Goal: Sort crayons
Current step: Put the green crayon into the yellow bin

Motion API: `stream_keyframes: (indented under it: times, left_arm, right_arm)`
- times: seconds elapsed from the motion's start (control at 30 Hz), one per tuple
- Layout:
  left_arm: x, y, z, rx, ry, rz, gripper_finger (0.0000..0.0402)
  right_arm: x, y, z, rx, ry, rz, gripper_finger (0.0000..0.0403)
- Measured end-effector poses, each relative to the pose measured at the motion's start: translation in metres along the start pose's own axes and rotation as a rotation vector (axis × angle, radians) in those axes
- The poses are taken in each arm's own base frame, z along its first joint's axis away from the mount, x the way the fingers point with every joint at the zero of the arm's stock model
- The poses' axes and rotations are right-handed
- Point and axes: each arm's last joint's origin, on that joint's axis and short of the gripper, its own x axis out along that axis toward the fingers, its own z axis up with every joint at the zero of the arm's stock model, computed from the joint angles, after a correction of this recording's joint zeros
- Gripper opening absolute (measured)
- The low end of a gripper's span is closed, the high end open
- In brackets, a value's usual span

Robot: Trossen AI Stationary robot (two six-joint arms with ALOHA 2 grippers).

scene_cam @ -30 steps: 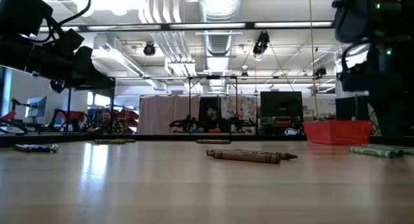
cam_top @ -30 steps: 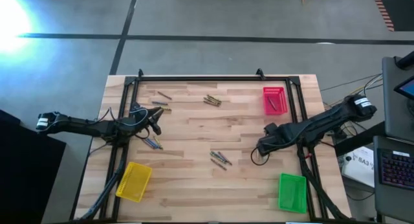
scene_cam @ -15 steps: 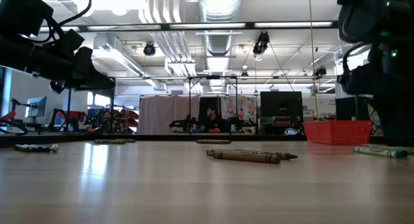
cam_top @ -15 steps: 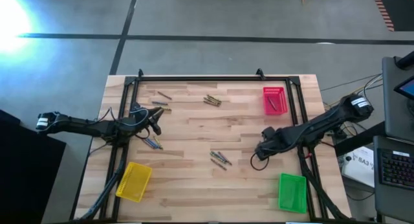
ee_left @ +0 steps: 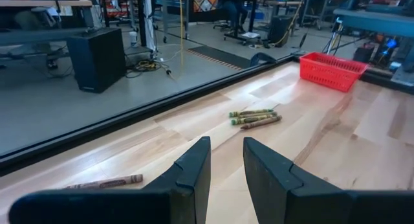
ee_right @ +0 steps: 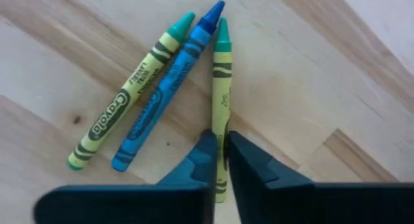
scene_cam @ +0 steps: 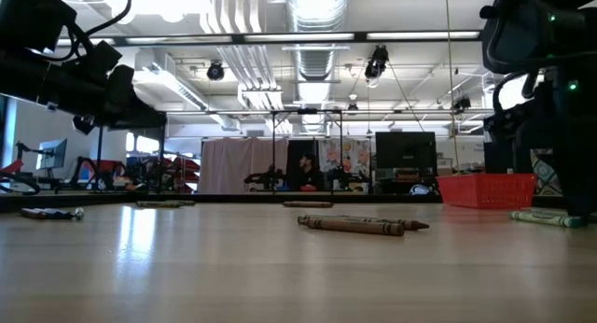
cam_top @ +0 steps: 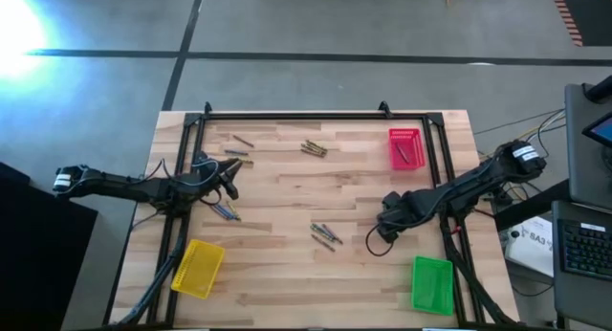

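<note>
Crayons lie loose on the wooden table in small groups: one at the middle (cam_top: 325, 234), one at the far middle (cam_top: 314, 148), and some near the left arm (cam_top: 228, 212). The right wrist view shows three more: a yellow-green crayon (ee_right: 129, 94), a blue crayon (ee_right: 165, 88) and a second yellow-green crayon (ee_right: 222, 88). My right gripper (ee_right: 222, 160) is low over the table's right half (cam_top: 381, 228), shut on that last one. My left gripper (ee_left: 226, 162) hovers open at the left (cam_top: 230, 173), holding nothing. My right gripper pinches the yellow-green crayon's paper-wrapped shaft (ee_right: 222, 120), toward its blunt end, between its two fingers. The fingers come from above, pointing down, one on each long side. The crayon lies flat on the table beside the blue one, its green tip pointing away from the fingers.
A red tray (cam_top: 405, 147) with a crayon inside stands at the far right, a green tray (cam_top: 431, 284) at the near right, a yellow tray (cam_top: 198, 267) at the near left. A black frame (cam_top: 316, 116) runs around the table's far and side edges.
My right gripper has moved toward the table's near edge and a little to the left, ending over the three crayons on the right half.
</note>
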Motion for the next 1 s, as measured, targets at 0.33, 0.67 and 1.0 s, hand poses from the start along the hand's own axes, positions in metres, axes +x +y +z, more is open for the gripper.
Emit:
stream_keyframes:
  times: [0.33, 0.67, 1.0]
  left_arm:
    - [0.001, -0.004, 0.008, -0.055, -0.062, -0.059, 0.0075]
    - [0.003, -0.013, 0.014, -0.031, -0.099, -0.215, 0.0078]
    - [-0.002, -0.023, 0.032, -0.131, -0.235, -0.524, 0.0134]
  right_arm:
    - [-0.04, 0.01, 0.03, -0.082, -0.46, 0.118, 0.0012]
    - [-0.058, 0.061, 0.103, -0.355, -0.914, 0.508, 0.0011]
    - [-0.061, 0.119, 0.171, -0.51, -1.065, 0.443, 0.0011]
